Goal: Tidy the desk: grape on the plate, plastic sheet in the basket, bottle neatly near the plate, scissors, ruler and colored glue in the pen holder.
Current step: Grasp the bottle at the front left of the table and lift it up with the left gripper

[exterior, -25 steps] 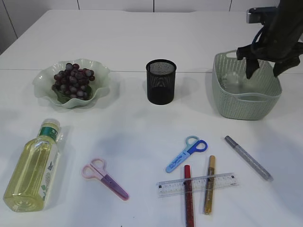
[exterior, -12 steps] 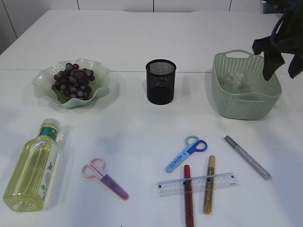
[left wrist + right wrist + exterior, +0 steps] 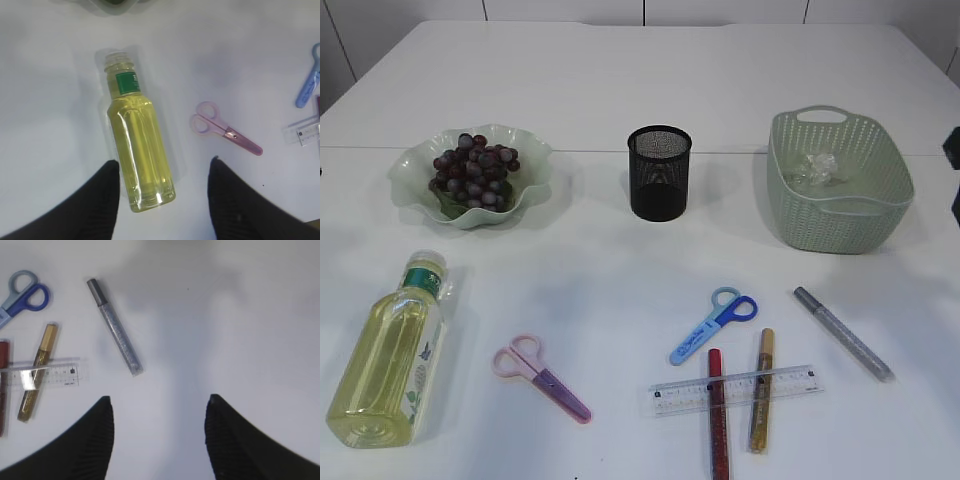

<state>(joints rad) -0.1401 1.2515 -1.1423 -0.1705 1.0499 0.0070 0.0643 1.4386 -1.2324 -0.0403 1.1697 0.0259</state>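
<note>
While both arms are hovering above the white table [image 3: 620, 70], the left gripper [image 3: 164, 185] is standing apart and empty over the lying clear plastic bottle of yellow liquid [image 3: 139, 155]. The right gripper [image 3: 157, 425] is likewise spread, gripping nothing, near the silver glitter glue pen [image 3: 115, 335]. Purple grapes [image 3: 473, 168] are sitting in the pale green scalloped plate [image 3: 535, 165]; the crumpled clear plastic sheet [image 3: 817, 167] is lying in the green woven basket [image 3: 840, 220].

No word or number could be read anywhere you looked. The bottle [image 3: 139, 150] carried a green neck label [image 3: 127, 83] whose white print was too small to make out. The clear ruler [image 3: 736, 389] showed graduation marks and tiny digits, blurred. The blue scissors [image 3: 713, 326] bore faint, illegible lettering on the blade.
</note>
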